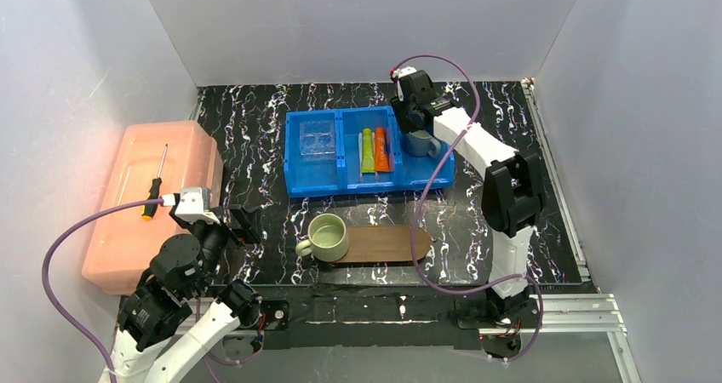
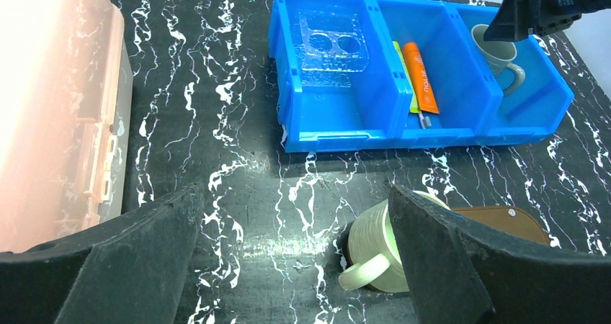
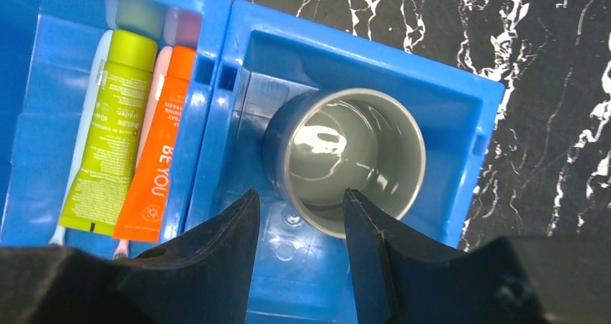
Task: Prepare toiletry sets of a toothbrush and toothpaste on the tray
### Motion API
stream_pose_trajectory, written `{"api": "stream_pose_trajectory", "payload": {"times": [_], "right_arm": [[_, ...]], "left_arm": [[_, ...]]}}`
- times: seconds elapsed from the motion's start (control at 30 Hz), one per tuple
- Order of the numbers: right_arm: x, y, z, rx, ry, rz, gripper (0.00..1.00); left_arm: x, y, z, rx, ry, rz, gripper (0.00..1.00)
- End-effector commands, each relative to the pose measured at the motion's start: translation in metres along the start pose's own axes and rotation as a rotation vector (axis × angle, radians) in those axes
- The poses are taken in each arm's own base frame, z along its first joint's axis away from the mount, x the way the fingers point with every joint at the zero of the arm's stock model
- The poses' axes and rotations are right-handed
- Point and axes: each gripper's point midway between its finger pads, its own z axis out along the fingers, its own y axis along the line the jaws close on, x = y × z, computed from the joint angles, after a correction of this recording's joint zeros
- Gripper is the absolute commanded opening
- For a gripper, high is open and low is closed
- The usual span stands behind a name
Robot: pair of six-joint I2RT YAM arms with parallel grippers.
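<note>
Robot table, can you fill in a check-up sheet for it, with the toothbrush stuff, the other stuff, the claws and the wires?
Surface: black table with white veins.
Job's things: lime-green tube and orange tube lie side by side in the blue bin's middle compartment, toothbrushes tucked alongside; tray holds none of them.
Clutter: green mug on tray's left end; grey mug in bin's right compartment; clear holder in left compartment; screwdriver on pink box.
Claws: left claw open, empty; right claw open, fingers astride grey mug's wall.
Cables: purple cables loop from both arms.
Surroundings: pale walls on three sides.
</note>
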Motion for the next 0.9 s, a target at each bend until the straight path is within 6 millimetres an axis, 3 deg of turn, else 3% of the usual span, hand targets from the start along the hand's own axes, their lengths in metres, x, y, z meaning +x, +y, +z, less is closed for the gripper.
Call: {"api": "stream_pose_trajectory", "payload": {"times": [0.0,0.53,0.87], "right_arm": [[-0.024,0.001,0.007,-0.027,-0.056,0.043,0.53],[0.006,0.007,0.041,-0.042,0.043,0.029,0.42],[0.019,0.015,0.051,-0.074,0.083,0.025,0.12]], "left_arm": [[0.002,0.005,0.003,-0.034,0.005,0.016,0.99],[0.003,0.004,0.004,-0.033,0.012,0.025,0.99],[0.003,0.004,0.005,-0.038,0.016,0.032,0.99]]}}
